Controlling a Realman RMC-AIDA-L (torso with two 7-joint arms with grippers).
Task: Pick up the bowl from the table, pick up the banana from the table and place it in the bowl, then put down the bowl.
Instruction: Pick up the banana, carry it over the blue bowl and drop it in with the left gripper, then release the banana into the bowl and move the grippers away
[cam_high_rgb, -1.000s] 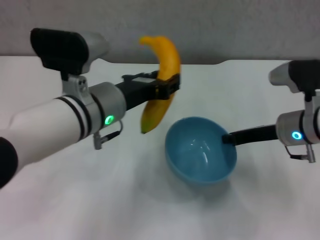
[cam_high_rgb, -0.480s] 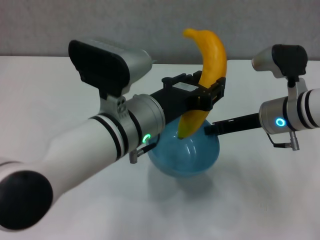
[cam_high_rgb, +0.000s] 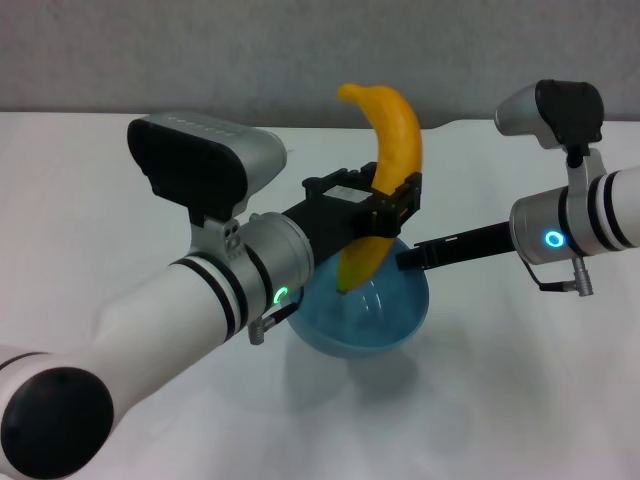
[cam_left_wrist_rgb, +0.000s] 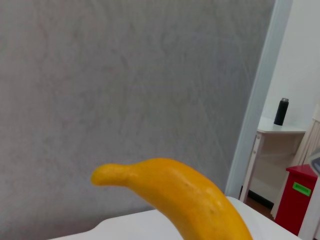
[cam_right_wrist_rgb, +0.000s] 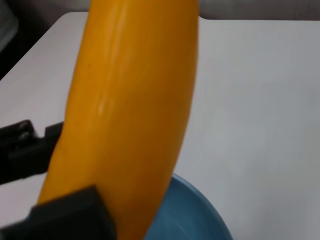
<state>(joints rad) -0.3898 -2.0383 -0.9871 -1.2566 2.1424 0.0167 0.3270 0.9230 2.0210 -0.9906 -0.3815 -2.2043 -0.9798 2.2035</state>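
Left gripper (cam_high_rgb: 392, 205), clamped on the curved yellow-orange banana (cam_high_rgb: 385, 150), has dropped so its lower end now hangs above the glossy light-blue bowl (cam_high_rgb: 375, 315), held off the white table (cam_high_rgb: 520, 400) seemingly by right gripper (cam_high_rgb: 405, 258) pinching its rim; release next.

Soft, even light falls from above. A faint shadow pools on the counter (cam_high_rgb: 330, 385) under the bowl (cam_high_rgb: 365, 315), whose inside shows small glints. My wrist views blur the close banana (cam_right_wrist_rgb: 130, 115).
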